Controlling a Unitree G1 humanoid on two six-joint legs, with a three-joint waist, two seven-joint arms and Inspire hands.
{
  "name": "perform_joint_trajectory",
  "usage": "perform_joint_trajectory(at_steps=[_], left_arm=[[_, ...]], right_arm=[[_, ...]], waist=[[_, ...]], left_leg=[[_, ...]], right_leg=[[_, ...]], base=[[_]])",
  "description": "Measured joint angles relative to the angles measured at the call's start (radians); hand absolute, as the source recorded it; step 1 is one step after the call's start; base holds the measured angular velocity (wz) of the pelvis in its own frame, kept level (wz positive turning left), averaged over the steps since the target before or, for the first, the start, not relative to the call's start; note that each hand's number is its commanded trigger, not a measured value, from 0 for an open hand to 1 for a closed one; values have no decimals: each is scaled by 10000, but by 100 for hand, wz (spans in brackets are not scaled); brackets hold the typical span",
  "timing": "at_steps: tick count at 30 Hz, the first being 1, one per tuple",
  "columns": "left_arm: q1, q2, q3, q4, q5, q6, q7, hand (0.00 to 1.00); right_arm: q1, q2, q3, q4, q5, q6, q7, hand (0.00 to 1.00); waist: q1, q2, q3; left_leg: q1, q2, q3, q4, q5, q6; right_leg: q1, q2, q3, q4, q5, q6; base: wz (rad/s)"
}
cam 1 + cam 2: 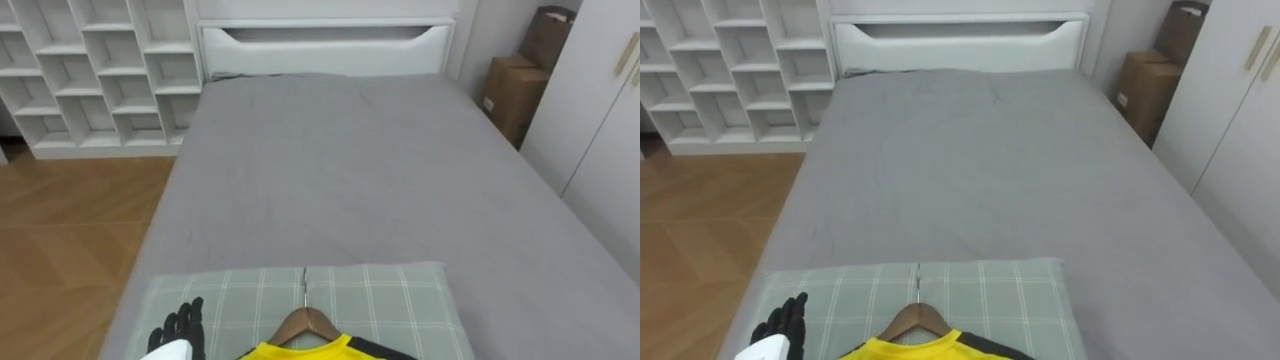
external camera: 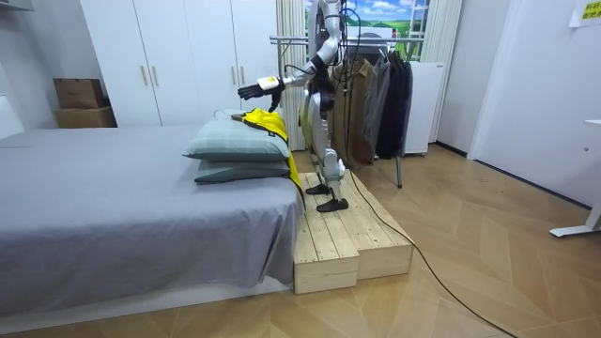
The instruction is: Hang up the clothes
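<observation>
Yellow shirt (image 1: 300,352) on a wooden hanger (image 1: 306,322), lying on the checked pillow (image 1: 400,300) at the near end of the grey bed (image 1: 350,170). The left hand (image 1: 182,328) hovers above the pillow's left edge, fingers straight and spread, gripping nothing. The robot stands on a wooden platform (image 2: 347,239) beside the pillow.

Left arm reached forward, fingers loose.
The left hand (image 1: 180,326) shows at the lower left of the eye views, dark fingers pointing ahead, straight and slightly spread, apparently holding nothing. In the room view the robot stands upright, forearm held out roughly level.
</observation>
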State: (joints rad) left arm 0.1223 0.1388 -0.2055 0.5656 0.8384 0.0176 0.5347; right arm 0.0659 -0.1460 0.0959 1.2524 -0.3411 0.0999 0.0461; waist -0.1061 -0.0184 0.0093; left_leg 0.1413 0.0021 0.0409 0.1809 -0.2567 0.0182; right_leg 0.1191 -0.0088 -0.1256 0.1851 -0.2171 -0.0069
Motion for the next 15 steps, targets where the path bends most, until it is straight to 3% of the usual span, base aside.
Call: perform_joint_trajectory(at_steps=[5,15], left_arm=[[0,-7,-185,0,-16,90,-71,0],[-2,4,-453,0,-23,251,-424,0]], right_arm=[[34,0,37,-25,2,111,1,0],[51,-3,375,-20,4,125,1,0]], waist=[[-14,-2,-9],[-40,-79,-111]], left_leg=[[0,1,2,-7,0,0],[84,18,140,-10,1,0]], right_leg=[[-14,0,10,5,1,0],[-2,13,129,16,61,3]], base=[[0],[-4]])
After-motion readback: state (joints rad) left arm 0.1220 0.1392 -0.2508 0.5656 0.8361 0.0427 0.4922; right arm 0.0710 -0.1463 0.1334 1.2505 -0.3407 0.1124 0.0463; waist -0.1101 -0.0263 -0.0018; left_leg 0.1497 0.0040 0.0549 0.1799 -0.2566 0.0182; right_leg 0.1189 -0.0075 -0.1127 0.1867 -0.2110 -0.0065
